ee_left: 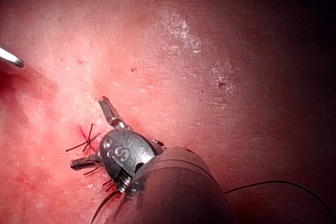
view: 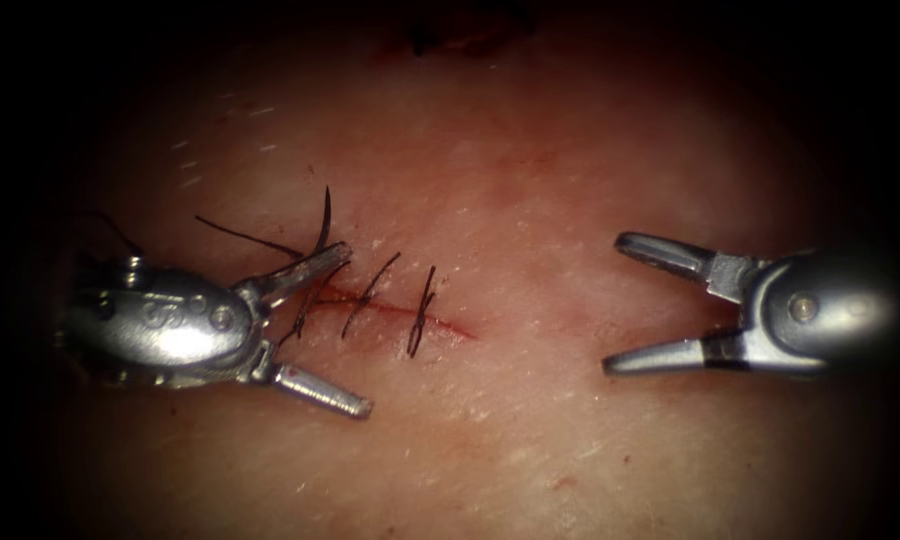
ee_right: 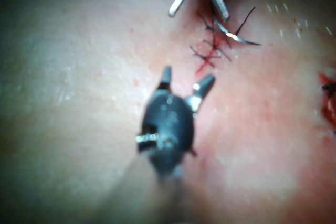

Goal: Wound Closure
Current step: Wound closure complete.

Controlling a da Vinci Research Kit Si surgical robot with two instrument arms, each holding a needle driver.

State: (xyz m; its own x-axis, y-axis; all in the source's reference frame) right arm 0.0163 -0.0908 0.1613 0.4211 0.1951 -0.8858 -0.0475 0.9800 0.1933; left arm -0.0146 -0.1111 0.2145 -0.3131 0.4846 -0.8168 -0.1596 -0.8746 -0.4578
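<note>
The tissue (view: 530,180) has a short cut (view: 440,322) crossed by three dark stitches (view: 370,293). My left tool (view: 355,330) is at the cut's left end with its jaws wide open, holding nothing; the upper jaw lies over the leftmost stitch. The curved needle (view: 325,220) rises from beside that upper jaw, on the cut's left side, and neither tool holds it. In the right wrist view the needle (ee_right: 237,37) curves beside the left tool (ee_right: 199,14). I cannot tell whether its tip is in the tissue. My right tool (view: 615,302) is open and empty, well right of the cut.
Thread (view: 242,236) runs left from the needle, and more thread (ee_left: 273,183) trails past the left shaft. Red fluid marks the cut (ee_right: 202,66). A second dark-red opening (view: 450,42) sits at the tissue's far edge. The right tool's jaw tip (ee_left: 11,60) shows in the left wrist view.
</note>
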